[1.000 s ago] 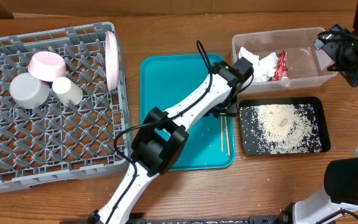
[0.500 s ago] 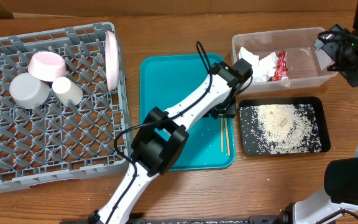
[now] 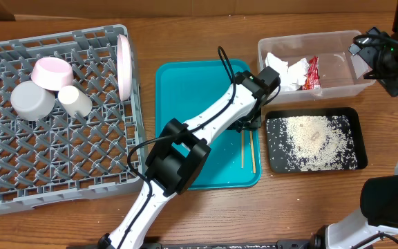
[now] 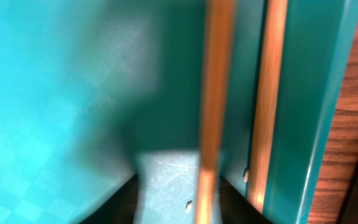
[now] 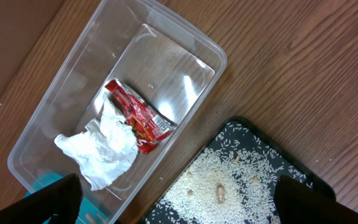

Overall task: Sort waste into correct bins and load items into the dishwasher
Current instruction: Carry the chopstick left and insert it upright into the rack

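Two thin wooden chopsticks lie at the right edge of the teal tray (image 3: 185, 104). My left gripper (image 3: 249, 126) is low over their far ends. In the left wrist view one chopstick (image 4: 215, 93) runs between the jaws of the left gripper (image 4: 179, 202), against the right finger, with a gap on its left. The other chopstick (image 4: 267, 93) lies along the tray wall. My right gripper (image 5: 176, 205) hangs open over the clear tub (image 5: 185, 43), which holds the white napkin (image 5: 104, 149) and red wrapper (image 5: 138, 115). Rice (image 3: 313, 142) fills the black tray (image 3: 361, 155).
The grey dish rack (image 3: 61, 173) at left holds a pink bowl (image 3: 52, 72), a grey bowl (image 3: 32, 100), a white cup (image 3: 74, 101) and a plate (image 3: 124, 66) standing on edge by its right wall. Bare wooden table surrounds the tray and bins.
The left gripper's jaws have narrowed around one chopstick. That chopstick has shifted a little left, away from the other. The right arm has not moved.
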### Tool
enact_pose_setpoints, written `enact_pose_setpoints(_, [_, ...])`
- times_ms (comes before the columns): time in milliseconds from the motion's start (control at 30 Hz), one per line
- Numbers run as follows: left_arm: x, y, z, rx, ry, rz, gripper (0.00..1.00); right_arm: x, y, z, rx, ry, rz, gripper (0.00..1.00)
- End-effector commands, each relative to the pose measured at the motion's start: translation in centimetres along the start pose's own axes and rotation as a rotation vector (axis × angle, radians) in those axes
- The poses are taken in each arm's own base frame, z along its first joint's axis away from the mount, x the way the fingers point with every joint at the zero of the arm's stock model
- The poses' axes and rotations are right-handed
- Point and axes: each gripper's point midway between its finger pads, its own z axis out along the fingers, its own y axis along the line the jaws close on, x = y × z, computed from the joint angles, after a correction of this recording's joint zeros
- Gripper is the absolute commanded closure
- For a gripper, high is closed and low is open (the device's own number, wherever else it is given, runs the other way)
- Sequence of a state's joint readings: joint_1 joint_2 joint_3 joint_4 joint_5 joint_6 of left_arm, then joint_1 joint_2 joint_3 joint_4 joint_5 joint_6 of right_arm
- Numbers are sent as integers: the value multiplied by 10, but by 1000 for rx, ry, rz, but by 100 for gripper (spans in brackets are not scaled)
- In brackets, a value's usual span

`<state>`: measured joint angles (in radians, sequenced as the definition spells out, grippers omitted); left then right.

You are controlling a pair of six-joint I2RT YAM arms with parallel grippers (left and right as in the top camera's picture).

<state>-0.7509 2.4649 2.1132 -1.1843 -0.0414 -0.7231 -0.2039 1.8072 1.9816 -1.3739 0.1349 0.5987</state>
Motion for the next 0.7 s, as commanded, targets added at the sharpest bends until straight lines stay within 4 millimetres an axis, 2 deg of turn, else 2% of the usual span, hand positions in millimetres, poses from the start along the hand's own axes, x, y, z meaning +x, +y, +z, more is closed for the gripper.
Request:
enact_pose_setpoints(0, [6, 9, 16, -39, 27, -1, 78, -8, 1, -18, -30, -44, 12, 0])
enact_pose_setpoints(33, [6, 10, 16, -39, 28, -1, 82, -8, 1, -18, -30, -44, 12, 0])
enact_pose_setpoints(167, [8, 10, 16, -40, 37, 0, 83, -8, 1, -18, -30, -44, 12, 0])
enact_pose_setpoints(233, [9, 10, 16, -39, 40, 0, 96, -8, 1, -18, -30, -44, 12, 0])
enact_pose_setpoints(400, [8, 14, 9, -34, 56, -8, 96, -8, 1, -18, -30, -44, 12, 0])
enact_pose_setpoints(467, [4, 19, 0, -33, 56, -22, 96, -8, 1, -18, -30, -44, 12, 0])
enact_pose_setpoints(667, [-22, 51, -65, -7, 37, -84, 96, -8, 1, -18, -30, -44, 12, 0])
